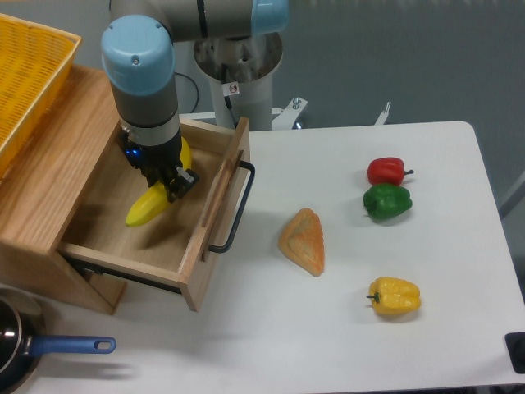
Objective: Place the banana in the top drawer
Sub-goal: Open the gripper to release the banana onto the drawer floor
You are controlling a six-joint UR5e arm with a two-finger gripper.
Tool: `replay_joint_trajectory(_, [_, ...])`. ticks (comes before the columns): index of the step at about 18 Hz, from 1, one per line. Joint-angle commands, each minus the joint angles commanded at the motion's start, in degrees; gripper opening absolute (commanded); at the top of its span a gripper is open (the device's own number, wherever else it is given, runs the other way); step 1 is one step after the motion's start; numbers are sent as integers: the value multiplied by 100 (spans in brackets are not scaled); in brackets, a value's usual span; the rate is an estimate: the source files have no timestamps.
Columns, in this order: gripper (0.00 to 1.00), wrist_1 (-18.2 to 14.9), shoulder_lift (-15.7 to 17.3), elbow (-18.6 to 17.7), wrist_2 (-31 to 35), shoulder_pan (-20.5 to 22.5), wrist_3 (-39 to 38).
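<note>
Black two-finger gripper [170, 182] on the grey-and-blue arm sits inside the wide shallow light-wood top drawer [107, 246], which is pulled out from the wooden cabinet [49, 172]. Fingers are clamped on the long curved yellow banana [148, 205]. One banana end pokes out lower-left of the gripper over the drawer floor, the other end shows as a yellow sliver just right of the wrist. Banana is tilted, low end toward the drawer's front-left. Can't tell if that low end touches the drawer bottom or hangs just above it.

Drawer front panel carries a black metal bar handle [238, 209], facing right toward the open white surface [328, 328].

Yellow wire basket [25, 74] on top of the cabinet, far left, cut by the frame edge.

On the surface, well apart from the drawer: tan wedge-shaped pastry [303, 240] nearest the handle; red bell pepper [386, 170] with green bell pepper [386, 201] just beside it, below it in view; squat yellow bell pepper [394, 296] nearer the front edge. Dark pan with blue handle [49, 347] at bottom left, in front of the cabinet, partly out of frame.
</note>
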Motion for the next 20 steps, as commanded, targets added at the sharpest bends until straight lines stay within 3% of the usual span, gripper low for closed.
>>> replay_joint_trajectory(15, [45, 35, -26, 0, 0, -18, 0])
replay_joint_trajectory(20, [59, 44, -18, 9, 9, -44, 26])
